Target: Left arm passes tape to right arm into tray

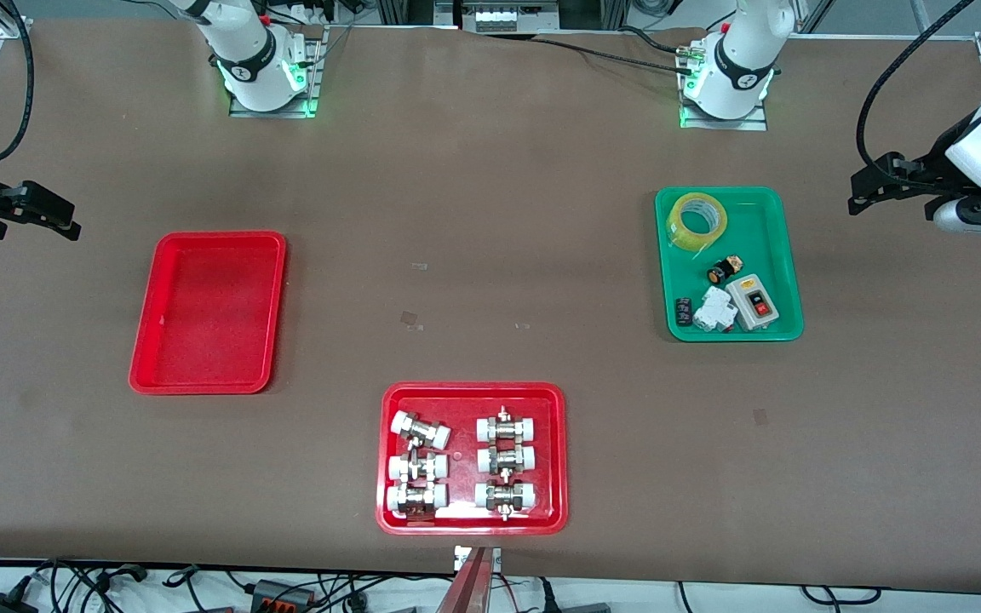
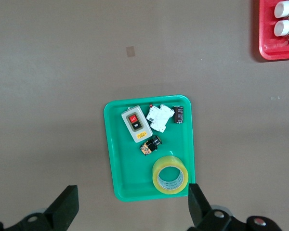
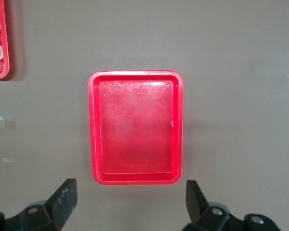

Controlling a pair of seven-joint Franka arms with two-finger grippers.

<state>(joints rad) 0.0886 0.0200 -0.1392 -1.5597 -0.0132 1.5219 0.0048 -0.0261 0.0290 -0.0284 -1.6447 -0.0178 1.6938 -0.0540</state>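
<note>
Nothing begun: my left hand [image 2: 130,211] and right hand [image 3: 130,207] hang released; tape [image 1: 697,220] untouched, tray [image 1: 209,313] empty.

1. the left gripper [image 1: 861,203] runs off the front view's edge, its arm mostly out of frame.
2. the right gripper [image 1: 65,223] is likewise cut at the edge.
3. the fittings tray [image 2: 278,30] near the green tray [image 2: 111,144] is clipped in both wrist views.
4. small parts beside the tape [image 1: 697,219] include a switch box, a white breaker and a black capacitor.
</note>
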